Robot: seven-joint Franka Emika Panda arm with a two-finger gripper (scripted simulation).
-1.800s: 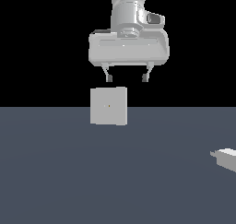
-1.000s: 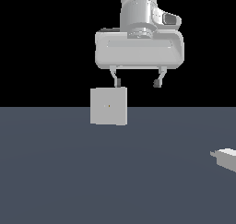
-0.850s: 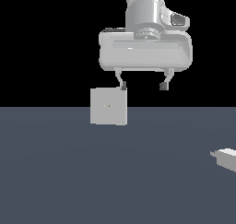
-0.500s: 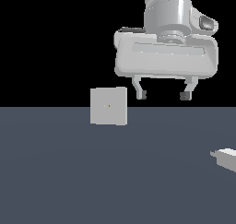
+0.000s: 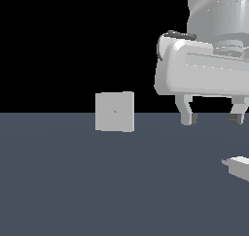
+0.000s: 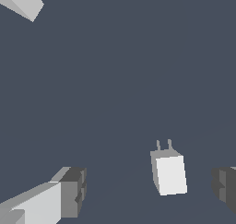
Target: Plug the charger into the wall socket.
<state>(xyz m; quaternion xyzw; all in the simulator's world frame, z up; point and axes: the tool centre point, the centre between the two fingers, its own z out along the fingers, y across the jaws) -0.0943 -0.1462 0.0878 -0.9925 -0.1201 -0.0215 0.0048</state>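
The wall socket (image 5: 115, 111) is an upright pale grey square with a tiny yellowish dot, standing on the dark floor toward the exterior view's left. The charger (image 5: 238, 166) lies on the floor at the exterior view's right edge, partly cut off. In the wrist view the charger (image 6: 169, 173) is a small white block with two thin prongs, lying below and between the fingers, nearer one finger. My gripper (image 5: 211, 119) hangs open above the floor, up and slightly to the left of the charger, holding nothing. The socket's corner (image 6: 22, 2) shows in the wrist view.
The dark grey floor (image 5: 97, 181) spreads across the lower half of the exterior view, with black background behind. Nothing else stands on it in view.
The gripper has travelled from above the socket toward the exterior view's right and downward, closer to the camera, ending over the charger. Socket and charger have not moved.
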